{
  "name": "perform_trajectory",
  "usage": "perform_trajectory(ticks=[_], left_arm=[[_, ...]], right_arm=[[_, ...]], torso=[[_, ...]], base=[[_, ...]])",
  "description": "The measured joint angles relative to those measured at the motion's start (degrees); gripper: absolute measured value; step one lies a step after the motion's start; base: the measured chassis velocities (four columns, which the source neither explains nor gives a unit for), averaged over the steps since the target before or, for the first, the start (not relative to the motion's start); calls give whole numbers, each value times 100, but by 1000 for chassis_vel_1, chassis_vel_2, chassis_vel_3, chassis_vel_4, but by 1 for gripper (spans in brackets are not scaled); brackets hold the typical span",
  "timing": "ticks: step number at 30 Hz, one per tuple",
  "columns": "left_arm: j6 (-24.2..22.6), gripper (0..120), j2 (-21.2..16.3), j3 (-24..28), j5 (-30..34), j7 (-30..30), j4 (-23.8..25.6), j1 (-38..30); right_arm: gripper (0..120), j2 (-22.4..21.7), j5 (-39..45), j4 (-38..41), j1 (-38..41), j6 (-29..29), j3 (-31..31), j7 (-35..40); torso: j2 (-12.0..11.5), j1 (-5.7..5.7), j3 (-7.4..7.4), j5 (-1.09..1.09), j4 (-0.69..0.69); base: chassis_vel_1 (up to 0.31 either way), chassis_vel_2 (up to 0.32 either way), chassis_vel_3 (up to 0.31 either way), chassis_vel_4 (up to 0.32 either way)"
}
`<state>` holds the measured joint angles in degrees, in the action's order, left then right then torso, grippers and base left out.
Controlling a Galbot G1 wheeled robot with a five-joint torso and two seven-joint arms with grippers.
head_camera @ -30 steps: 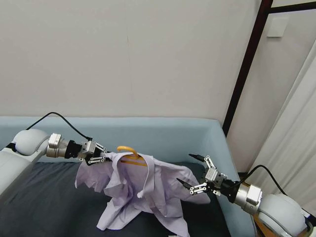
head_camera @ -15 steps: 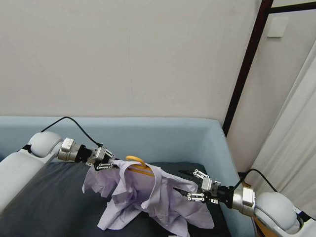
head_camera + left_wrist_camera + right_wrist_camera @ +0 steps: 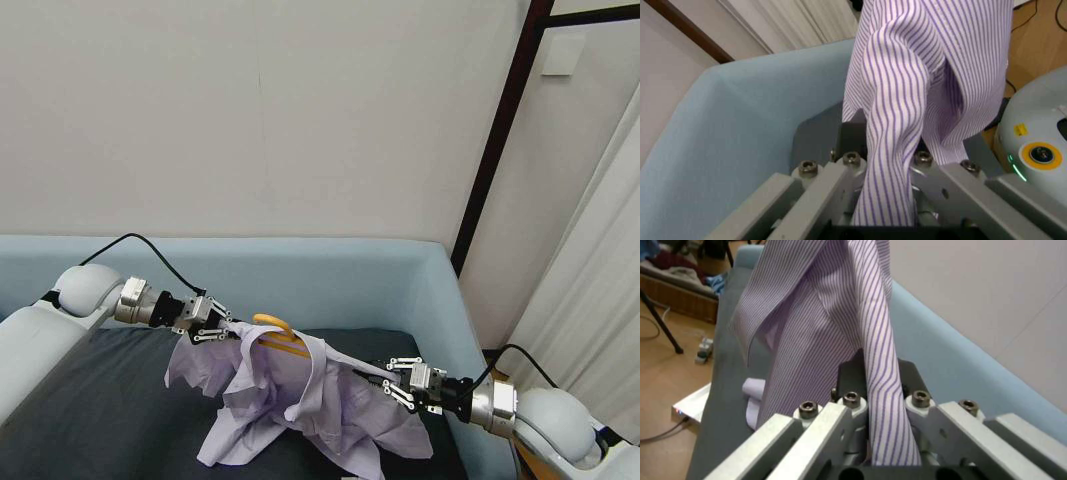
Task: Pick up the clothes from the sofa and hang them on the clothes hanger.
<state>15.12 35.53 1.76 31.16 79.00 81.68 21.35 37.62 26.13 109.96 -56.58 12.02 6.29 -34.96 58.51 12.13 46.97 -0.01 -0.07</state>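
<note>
Both arms are on the garment. The left gripper (image 3: 215, 329), reaching in over the left part of the pale blue fabric sofa (image 3: 330, 275), has its fingers (image 3: 815, 192) clenched on a fold of the purple-and-white striped cloth shirt (image 3: 300, 400). The right gripper (image 3: 393, 378), low over the right end of the seat, pinches the opposite edge, with fabric running straight out from between its fingers (image 3: 810, 437).

The shirt hangs stretched between the two, its tail resting on the dark grey seat cushion (image 3: 90, 420). A yellow-orange curved hanger (image 3: 272, 325) pokes out near the collar (how far it sits inside the shoulders, I cannot tell).

This looks like the spreading step, settling the shirt over the hanger. To do it well, both pinches should hold firm with even tension, since a harder pull on one side could tip the hanger out of the neck. Both ends should rise level so the tail clears the cushion without snagging. Thin cloth like this slips easily, so slow moves seem wise.
</note>
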Motion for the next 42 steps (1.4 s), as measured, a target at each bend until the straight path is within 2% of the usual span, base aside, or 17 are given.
perform_trajectory(ticks=[3,6,11,12,16,18,20,21,24,26,29,30,33,35,36,37,42], left_arm=[[142,3,6,-2,86,9,-12,36],[541,6,1,12,394,-119,-71,53],[1202,25,-92,-7,1180,-393,-315,118],[1202,25,-92,-7,1180,-393,-315,118],[1502,43,-162,-281,1718,-670,-478,296],[1536,49,-160,-380,1884,-788,-470,409],[1591,57,-161,-544,2378,-1190,-303,725],[1591,57,-161,-544,2378,-1190,-303,725],[1544,72,-148,-666,3403,-1949,274,1421],[1528,77,-83,-682,3538,-2091,390,1584],[1611,90,247,-697,3483,-2564,521,1872],[1611,90,247,-697,3483,-2564,521,1872],[1645,99,517,-637,3024,-3062,578,1964],[1649,100,601,-610,2774,-3246,578,1962],[1649,100,783,-509,2362,-3601,580,1890],[1643,100,868,-464,2228,-3721,625,1844],[1639,100,993,-438,2222,-3774,831,1858]], right_arm=[[1,-10,177,57,2,10,4,7],[1,-85,441,127,-13,-46,60,3],[1,-249,1020,245,-41,-287,211,30],[1,-249,1020,245,-41,-287,211,30],[1,-427,1791,421,35,-658,311,379],[1,-468,1940,471,73,-744,328,470],[1,-587,2228,615,175,-987,366,730],[1,-587,2228,615,175,-987,366,730],[1,-780,2399,917,296,-1471,482,1232],[1,-813,2430,1016,339,-1601,549,1334],[1,-885,2514,1231,495,-1870,697,1490],[1,-885,2514,1231,495,-1870,697,1490],[1,-937,2770,1350,762,-2015,728,1583],[1,-947,2936,1414,918,-2088,728,1696],[1,-1003,3281,1583,1331,-2405,721,2100],[1,-1067,3511,1685,1583,-2660,720,2484],[1,-1139,3710,1842,1969,-3141,741,3044]], torso=[[0,0,0,-1,1],[0,0,0,-1,0],[0,0,0,-1,-1],[0,0,0,-1,-1],[0,0,0,1,1],[0,0,0,0,0],[0,0,0,-1,1],[0,0,0,-1,1],[0,0,0,0,1],[0,0,0,-1,1],[0,0,0,-1,0],[0,0,0,-1,0],[0,0,0,0,-2],[0,0,0,0,-1],[0,0,0,1,0],[0,0,0,0,0],[0,0,0,1,0]], base=[[0,0,0,0],[0,0,0,0],[0,0,0,0],[0,0,0,0],[0,0,0,0],[0,0,0,0],[0,0,0,0],[0,0,0,0],[0,0,0,0],[0,0,0,0],[0,0,0,0],[0,0,0,0],[0,0,0,0],[0,0,0,0],[0,0,0,0],[0,0,0,0],[0,0,0,0]])
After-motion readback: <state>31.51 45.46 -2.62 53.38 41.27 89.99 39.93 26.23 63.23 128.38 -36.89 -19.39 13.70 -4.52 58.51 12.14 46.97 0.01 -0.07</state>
